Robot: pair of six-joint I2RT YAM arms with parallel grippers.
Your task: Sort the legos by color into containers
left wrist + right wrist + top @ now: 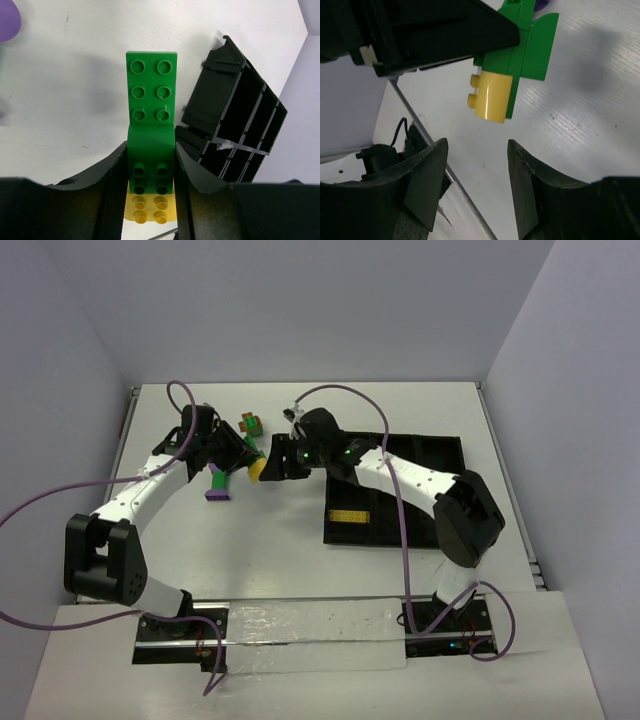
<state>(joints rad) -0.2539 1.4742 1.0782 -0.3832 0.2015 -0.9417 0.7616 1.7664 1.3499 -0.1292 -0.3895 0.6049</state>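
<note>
My left gripper (pixel 238 454) (pixel 150 155) is shut on a joined cluster of legos: a long green brick (pixel 151 95) with a yellow brick (pixel 150 207) (pixel 258 468) stuck on its end. The cluster hangs above the white table. My right gripper (pixel 274 462) (pixel 475 165) stands open just short of the yellow brick (pixel 492 95), nothing between its fingers. A purple-and-green cluster (pixel 217 486) lies on the table under the left arm. A green-and-orange cluster (pixel 250 424) sits further back. The black tray of containers (pixel 400 455) (pixel 235 120) lies to the right, with a yellow brick (pixel 347 516) in a near compartment.
The right arm (pixel 420 480) reaches across the tray. Purple cables loop from both arms. A grey wall closes the back and sides. A metal rail (pixel 445 170) runs along the table's near edge.
</note>
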